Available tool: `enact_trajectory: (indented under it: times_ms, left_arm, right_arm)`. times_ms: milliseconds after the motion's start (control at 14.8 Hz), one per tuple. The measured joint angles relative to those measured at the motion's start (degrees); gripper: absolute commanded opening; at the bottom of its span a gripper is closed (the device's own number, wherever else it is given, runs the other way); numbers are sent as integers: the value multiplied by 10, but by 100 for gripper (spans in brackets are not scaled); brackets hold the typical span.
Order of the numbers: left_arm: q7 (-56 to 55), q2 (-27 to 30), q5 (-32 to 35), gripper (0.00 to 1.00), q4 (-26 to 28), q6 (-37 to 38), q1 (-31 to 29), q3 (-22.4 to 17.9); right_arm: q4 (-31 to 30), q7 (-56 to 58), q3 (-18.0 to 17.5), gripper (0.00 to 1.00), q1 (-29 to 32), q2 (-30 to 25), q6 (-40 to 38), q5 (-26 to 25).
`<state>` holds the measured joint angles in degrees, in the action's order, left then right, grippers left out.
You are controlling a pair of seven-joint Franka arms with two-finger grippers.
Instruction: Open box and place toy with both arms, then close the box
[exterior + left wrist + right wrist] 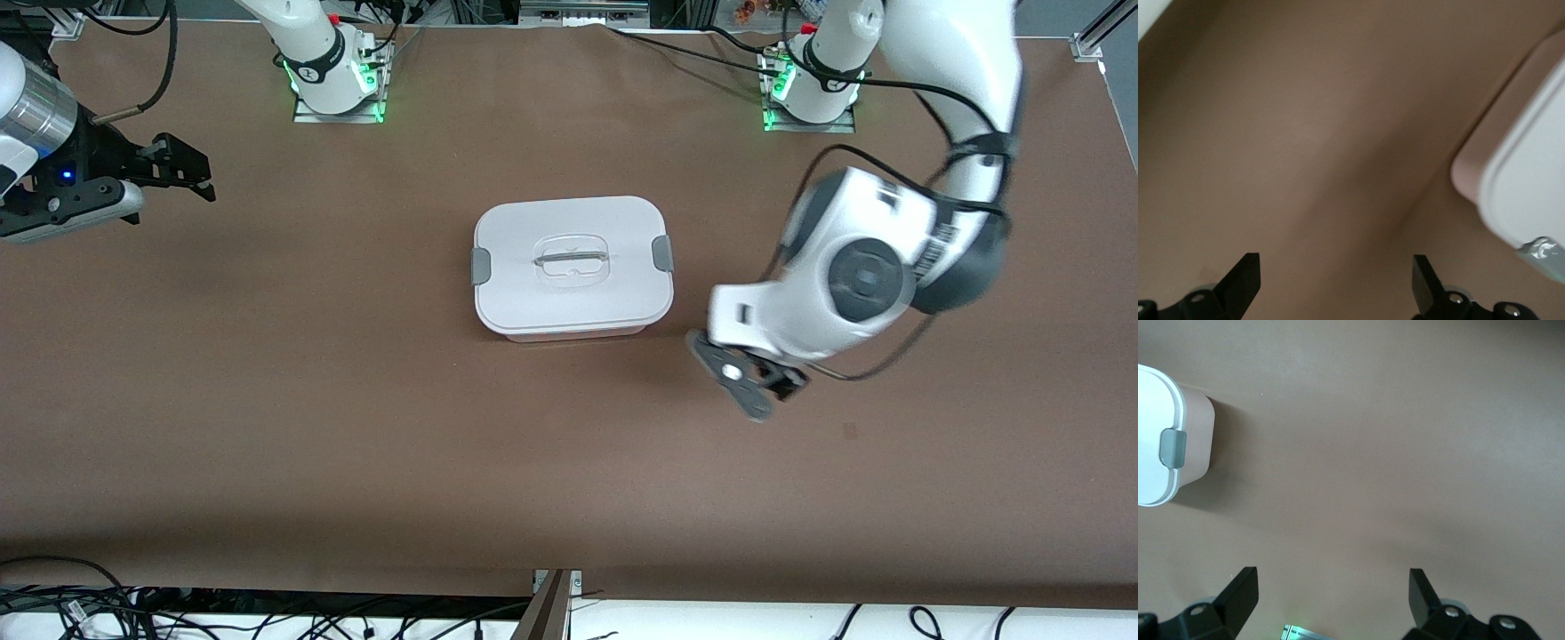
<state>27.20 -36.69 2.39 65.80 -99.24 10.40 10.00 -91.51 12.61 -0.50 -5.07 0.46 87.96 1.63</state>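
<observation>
The box stands shut in the middle of the table, its white lid on a pale pink tub, with grey clips at both ends. The toy is out of view. My left gripper hangs open and empty high over the table, beside the box toward the left arm's end. In the left wrist view a corner of the box shows. My right gripper is open and empty, apart from the box at the right arm's end. The right wrist view shows the box's end with one clip.
The two arm bases with green lights stand along the table's edge farthest from the camera. Cables lie off the table's near edge. Brown table surrounds the box.
</observation>
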Motion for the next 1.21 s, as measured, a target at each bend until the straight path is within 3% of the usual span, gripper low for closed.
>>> enact_trajectory:
  times_ms: [337, 539, 876, 1213]
  left_arm:
    - [-2, 29, 0, 100, -22, 6, -112, -22]
    - [-98, 94, 0, 100, 23, 22, -114, -54]
    - [-253, 215, 0, 100, 133, 85, -116, -62]
    - [-290, 260, -3, 100, 165, 123, -127, -69]
  right_arm:
    - [0, 0, 0, 100, 0, 0, 0, 0]
    - [0, 0, 0, 100, 0, 0, 0, 0]
    - [0, 0, 1, 100, 0, 0, 0, 0]
    - [0, 1, 10, 100, 1, 0, 0, 0]
